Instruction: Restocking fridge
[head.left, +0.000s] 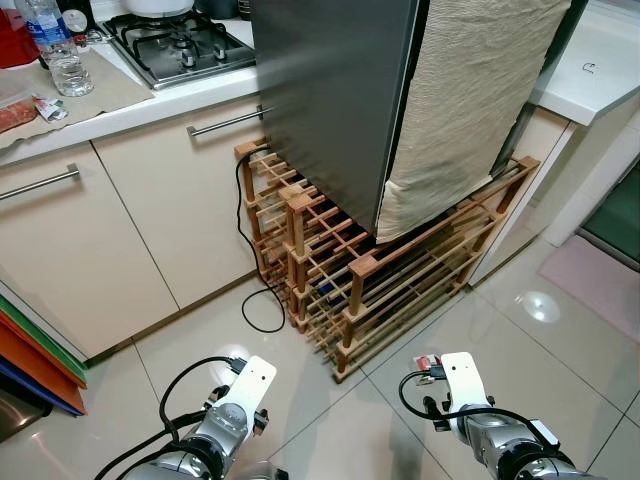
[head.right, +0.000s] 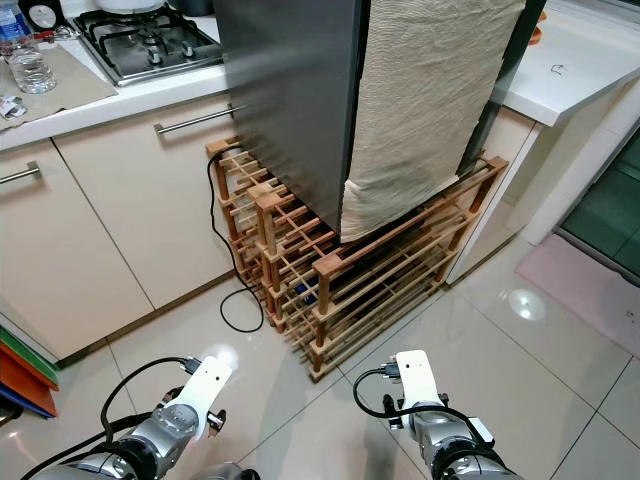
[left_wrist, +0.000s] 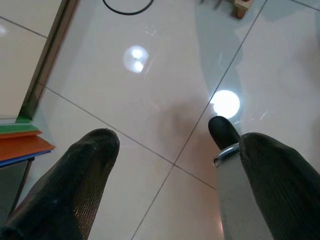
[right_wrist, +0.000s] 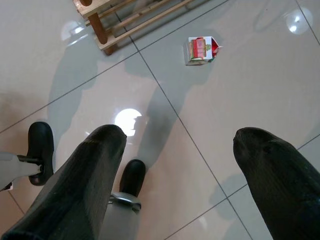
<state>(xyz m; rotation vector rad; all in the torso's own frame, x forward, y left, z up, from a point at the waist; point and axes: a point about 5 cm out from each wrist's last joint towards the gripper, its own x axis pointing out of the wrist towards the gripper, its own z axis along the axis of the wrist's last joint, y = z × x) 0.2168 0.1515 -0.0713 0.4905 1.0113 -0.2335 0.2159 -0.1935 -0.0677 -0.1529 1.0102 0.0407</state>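
Observation:
A tall grey fridge (head.left: 330, 90) stands with its door closed on a wooden rack (head.left: 400, 270), and a beige cloth (head.left: 470, 100) hangs down its side. A small red and white carton (right_wrist: 201, 50) lies on the tiled floor near the rack's front corner, also seen as the carton (head.left: 428, 361) just beside my right arm (head.left: 470, 400). My right gripper (right_wrist: 190, 170) hangs open above the floor, a little short of the carton, holding nothing. My left arm (head.left: 235, 410) is low at the left, and its gripper (left_wrist: 175, 165) is open over bare tiles.
A black cable (head.left: 262, 300) loops on the floor left of the rack. Cream cabinets (head.left: 120, 220) carry a counter with a gas hob (head.left: 180, 45), a water bottle (head.left: 45, 25) and a glass (head.left: 72, 72). Orange and green boards (head.left: 35, 360) lean at far left. A pink mat (head.left: 600, 280) lies right.

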